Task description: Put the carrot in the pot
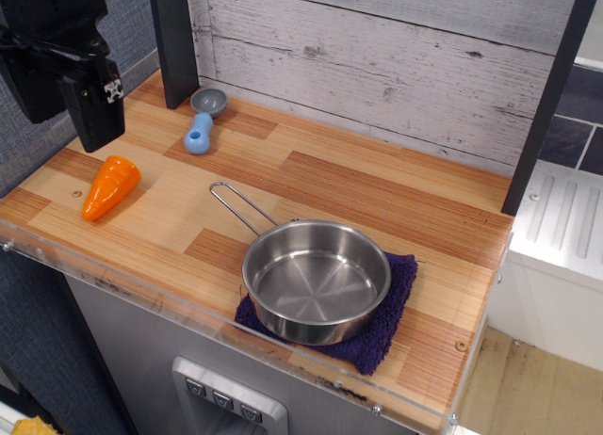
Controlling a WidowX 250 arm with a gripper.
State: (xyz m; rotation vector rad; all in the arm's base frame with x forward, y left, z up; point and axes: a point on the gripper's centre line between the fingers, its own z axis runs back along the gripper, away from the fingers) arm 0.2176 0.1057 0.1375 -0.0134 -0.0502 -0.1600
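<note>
nearest, toward the right, the pot (317, 281) sits empty on a dark purple cloth (391, 327) close to the bench (377, 200) front edge, its wire handle pointing away to the far left. at the left end, well apart from the pot, the carrot (110, 186) lies on its side on the bare wood, narrow end toward the near-left corner. just beyond and above it hangs the tool (94, 115), a dark block cropped by the frame; whether its fingers are spread or pressed together cannot be told from this angle, though it seems to pinch nothing. farthest back, by the wall, lies a blue scoop toy (201, 120).

the risks, as i judge them: the carrot is ridged, tapered and close to the left edge, so an off-centre pinch could squirt it off the bench. on the carry, a low pass could clip the pot's handle or rim and slide the pot on its cloth toward the front edge.
</note>
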